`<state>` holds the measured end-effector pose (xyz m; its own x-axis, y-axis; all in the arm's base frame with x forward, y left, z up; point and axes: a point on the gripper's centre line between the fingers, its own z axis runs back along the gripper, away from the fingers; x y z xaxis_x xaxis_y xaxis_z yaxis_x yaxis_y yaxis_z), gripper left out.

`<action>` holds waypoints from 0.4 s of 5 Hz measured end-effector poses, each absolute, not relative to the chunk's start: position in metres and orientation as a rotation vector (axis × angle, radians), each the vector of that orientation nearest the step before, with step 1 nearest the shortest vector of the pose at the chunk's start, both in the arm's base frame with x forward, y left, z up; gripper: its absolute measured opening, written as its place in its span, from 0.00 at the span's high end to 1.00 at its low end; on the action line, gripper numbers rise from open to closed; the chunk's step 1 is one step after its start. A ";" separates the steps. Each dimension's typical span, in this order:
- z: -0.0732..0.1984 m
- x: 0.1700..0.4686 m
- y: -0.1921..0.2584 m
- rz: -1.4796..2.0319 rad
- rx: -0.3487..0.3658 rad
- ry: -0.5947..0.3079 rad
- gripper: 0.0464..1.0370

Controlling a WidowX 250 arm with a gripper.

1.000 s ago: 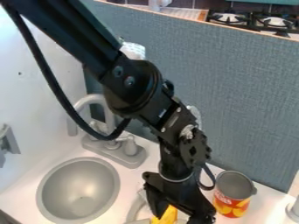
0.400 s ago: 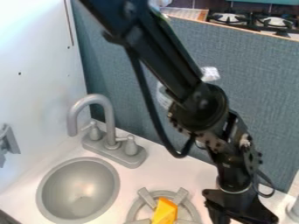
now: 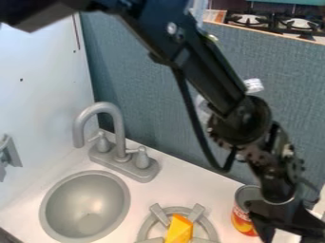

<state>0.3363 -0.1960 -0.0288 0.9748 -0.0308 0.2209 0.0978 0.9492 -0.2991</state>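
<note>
can [image 3: 242, 221], open at its grey top and wrapped in a red and orange label, stands upright on the white worktop [image 3: 209, 190] at the lower right, near the foot of the blue-grey panel [image 3: 165, 90]. the black hand [image 3: 289, 236] hangs over the worktop just right of it in the view and hides part of its right side; whether the two touch i cannot tell. the hand's fingers are apart, with pale surface showing between them, and their ends run down to the bottom edge of the view. the arm [image 3: 203, 66] comes in from the upper left and slants down to the right, with a black cable [image 3: 195, 121] looping beneath it.

left of the can sits a grey burner [image 3: 158, 214] with raised prongs, and an orange-yellow wedge [image 3: 179, 228] rests on it, well apart from the hand. further left is a round grey sink [image 3: 86, 201], with a grey faucet [image 3: 115, 124] and its two handles behind it. a white wall [image 3: 44, 85] rises on the left, bearing a grey fitting [image 3: 9, 154]. beyond the panel, at the upper right, is a stove [image 3: 273, 21] with black grates.
</note>
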 end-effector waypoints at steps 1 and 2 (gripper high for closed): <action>-0.030 0.351 -0.203 -0.056 -0.301 -0.241 0.04; -0.040 0.360 -0.206 -0.030 -0.306 -0.239 0.04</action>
